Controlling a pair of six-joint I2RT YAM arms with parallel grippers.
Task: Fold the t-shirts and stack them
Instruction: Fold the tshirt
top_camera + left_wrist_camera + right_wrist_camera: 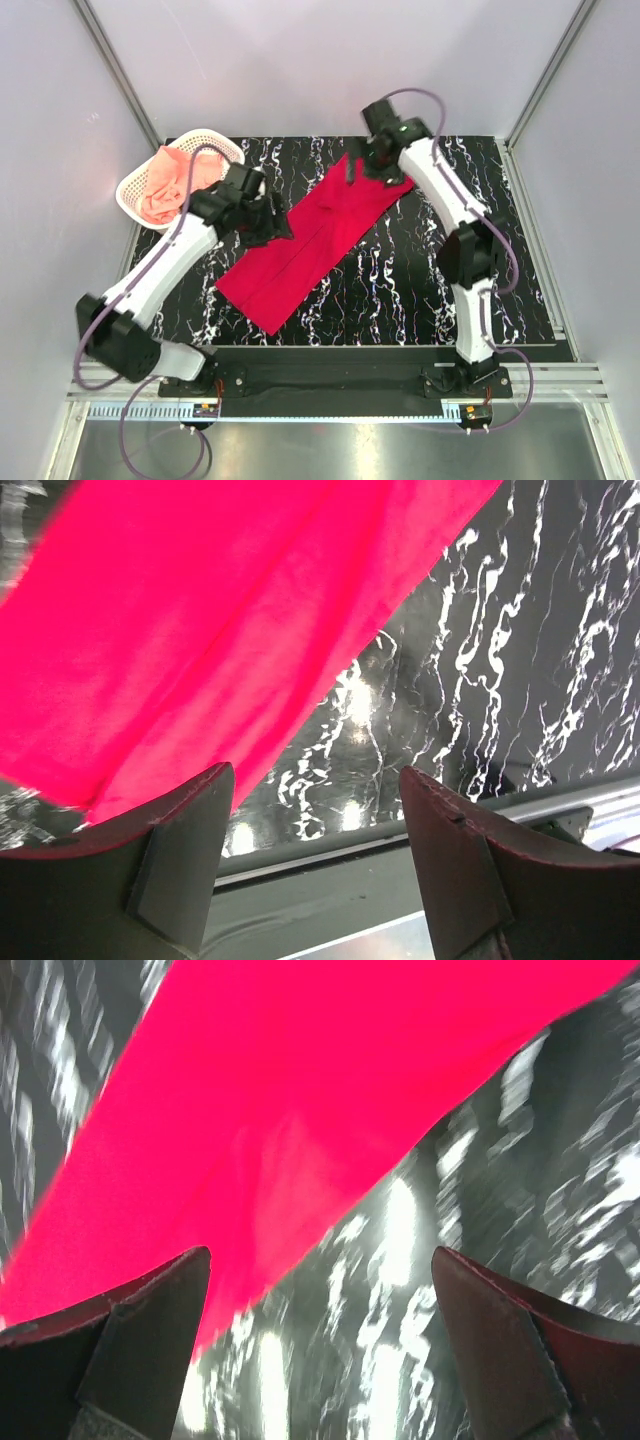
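The crimson red t-shirt [315, 240] lies folded into a long strip, running diagonally across the black marbled table from near left to far right. It also shows in the left wrist view [200, 630] and in the right wrist view [300, 1110]. The salmon-pink t-shirt [165, 185] lies crumpled in the white basket. My left gripper [275, 225] is open and empty over the strip's left edge [315, 780]. My right gripper [362, 168] is open and empty above the strip's far end [320, 1260].
The white lattice basket [135, 195] stands at the table's far left corner. Grey walls enclose the table on three sides. A metal rail [330, 385] with the arm bases runs along the near edge.
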